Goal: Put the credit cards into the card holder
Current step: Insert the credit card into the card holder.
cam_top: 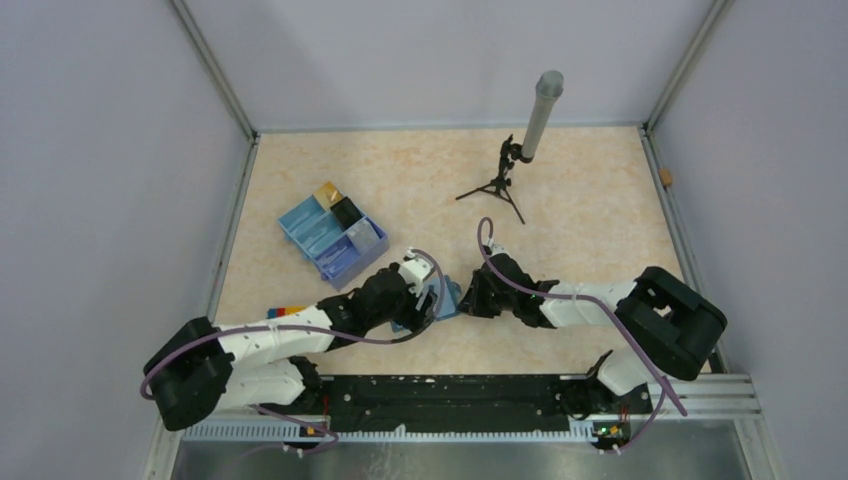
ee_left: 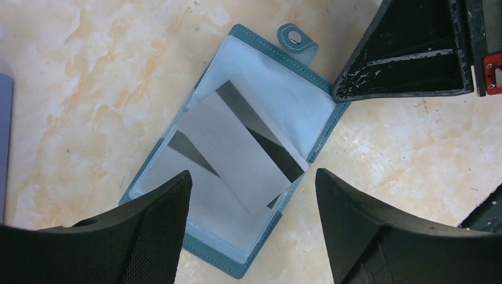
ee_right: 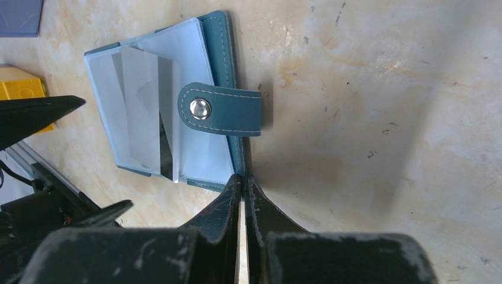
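The teal card holder lies open on the table, its pale blue inside up and its clasp strap folded over. A pale silvery credit card with a dark stripe lies askew on that inside; I cannot tell whether a sleeve holds it. My left gripper hangs just above the card, open, nothing between its fingers. My right gripper is shut on the card holder's edge. In the top view both grippers, left and right, meet over the holder. Gold, black and silvery cards sit in the tray.
A blue partitioned tray stands left of centre, behind the left arm. A small tripod with a grey tube stands at the back. A yellow block lies beside the left arm.
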You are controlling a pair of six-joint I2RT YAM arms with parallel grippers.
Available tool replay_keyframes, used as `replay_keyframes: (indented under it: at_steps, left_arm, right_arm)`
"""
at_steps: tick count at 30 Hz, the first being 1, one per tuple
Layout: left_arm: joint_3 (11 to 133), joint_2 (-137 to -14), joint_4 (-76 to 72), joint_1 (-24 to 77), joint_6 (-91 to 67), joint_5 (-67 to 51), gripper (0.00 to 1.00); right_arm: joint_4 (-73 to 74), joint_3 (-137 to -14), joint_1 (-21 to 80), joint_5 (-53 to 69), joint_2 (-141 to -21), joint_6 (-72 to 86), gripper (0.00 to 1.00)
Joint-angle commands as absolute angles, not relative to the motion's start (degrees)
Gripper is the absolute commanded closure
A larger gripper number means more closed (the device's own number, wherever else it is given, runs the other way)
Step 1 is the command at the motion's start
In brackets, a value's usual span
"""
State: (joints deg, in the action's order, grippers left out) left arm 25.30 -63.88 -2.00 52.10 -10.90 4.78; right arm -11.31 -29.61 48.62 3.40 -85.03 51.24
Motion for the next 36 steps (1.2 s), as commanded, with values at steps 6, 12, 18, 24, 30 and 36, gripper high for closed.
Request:
replay_keyframes:
  at_steps: [6, 12, 18, 24, 30, 36]
  left_arm:
    - [27.95, -72.24, -6.50, 57.08, -6.84, 12.09, 0.23]
    - [28.85, -74.19, -5.02, 57.67, -7.53, 14.44, 0.22]
    - [30.34, -76.43, -3.59, 58.44, -8.50, 17.48, 0.22]
    - [30.49, -76.85, -3.34, 58.83, -10.38, 20.97, 0.22]
    - [30.56, -77.17, -3.95, 58.90, -15.20, 22.62, 0.24]
    - [30.28, -78.16, -5.93, 58.87, -17.89, 21.85, 0.25]
  right_arm:
    - [-10.35, -27.08, 48.66, 2.41, -85.07, 51.61, 1.00]
    - [-11.11, -26.71, 48.69, 2.56, -84.94, 51.92, 1.00]
    - [-11.59, -26.39, 48.70, 2.64, -85.16, 51.99, 1.00]
    - [-12.11, -26.20, 48.64, 2.84, -85.16, 52.19, 1.00]
    - [-12.47, -26.23, 48.69, 3.02, -85.47, 52.16, 1.00]
    - [-12.44, -26.24, 48.67, 3.16, -85.93, 52.02, 1.00]
